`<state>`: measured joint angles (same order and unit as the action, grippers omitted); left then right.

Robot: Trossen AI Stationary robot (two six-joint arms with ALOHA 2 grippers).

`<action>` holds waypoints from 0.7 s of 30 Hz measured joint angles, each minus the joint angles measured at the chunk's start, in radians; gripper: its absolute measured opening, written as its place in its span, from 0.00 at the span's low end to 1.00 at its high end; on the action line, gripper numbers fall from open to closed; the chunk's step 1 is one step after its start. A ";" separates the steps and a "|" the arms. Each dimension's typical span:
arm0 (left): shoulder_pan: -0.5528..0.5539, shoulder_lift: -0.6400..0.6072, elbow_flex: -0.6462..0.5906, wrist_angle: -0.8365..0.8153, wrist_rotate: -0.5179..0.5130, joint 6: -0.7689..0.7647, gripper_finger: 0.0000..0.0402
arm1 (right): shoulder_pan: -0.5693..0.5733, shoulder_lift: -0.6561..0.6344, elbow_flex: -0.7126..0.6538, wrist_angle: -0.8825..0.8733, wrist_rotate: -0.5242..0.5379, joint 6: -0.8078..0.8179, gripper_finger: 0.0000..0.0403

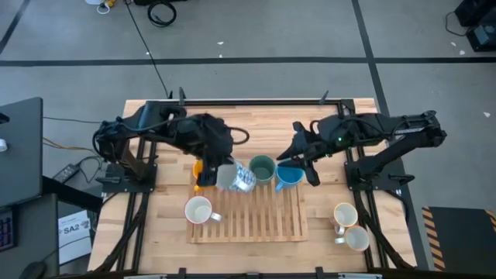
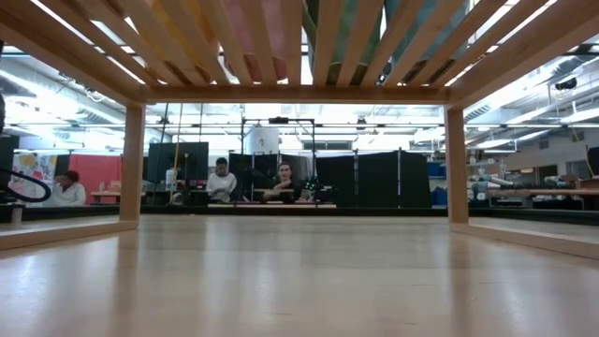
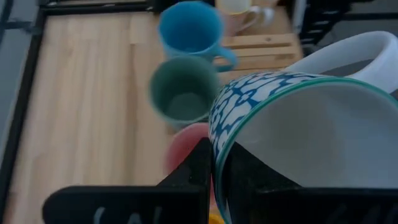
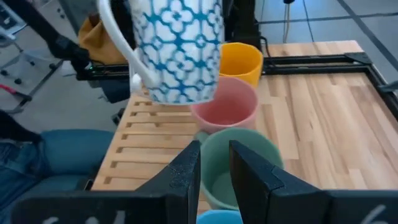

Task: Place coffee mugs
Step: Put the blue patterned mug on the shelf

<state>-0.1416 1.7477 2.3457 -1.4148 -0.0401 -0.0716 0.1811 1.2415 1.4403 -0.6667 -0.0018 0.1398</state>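
Observation:
My left gripper (image 1: 227, 175) is shut on a white mug with a blue pattern (image 1: 241, 177), held above the wooden slatted rack (image 1: 256, 221). A row of mugs stands along the rack's far edge: orange (image 4: 240, 61), pink (image 4: 225, 109), dark green (image 1: 262, 168) and blue (image 1: 288, 177). A white mug (image 1: 198, 210) stands on the rack's near left part. Two cream mugs (image 1: 346, 216) (image 1: 356, 238) stand on the table at the right. My right gripper (image 4: 215, 163) is open by a narrow gap, just above the green and blue mugs, touching nothing I can see. My left gripper holds the patterned mug by its rim wall (image 3: 219, 144), one finger (image 3: 200, 168) outside and one inside the cup. The mug is lifted clear above the pink mug (image 3: 185, 148). Its white handle (image 3: 357, 55) is on the side away from the fingers.
The rack's near half is bare slats, free apart from the white mug. Both arms crowd the row of mugs from either side, the grippers close together. In the low view, people sit at desks in the room beyond the table.

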 joint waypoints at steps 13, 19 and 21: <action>-0.139 -0.001 0.000 0.099 0.065 -0.150 0.07 | 0.060 0.000 0.000 0.000 0.020 -0.001 0.22; -0.156 0.013 0.001 0.096 0.065 -0.180 0.07 | 0.061 0.000 0.000 -0.001 0.020 -0.002 0.22; -0.156 0.027 0.001 0.067 0.065 -0.181 0.07 | 0.061 0.000 0.000 -0.002 0.020 -0.003 0.22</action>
<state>-0.2974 1.7752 2.3463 -1.3481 0.0250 -0.2523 0.2417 1.2415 1.4403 -0.6689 0.0181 0.1371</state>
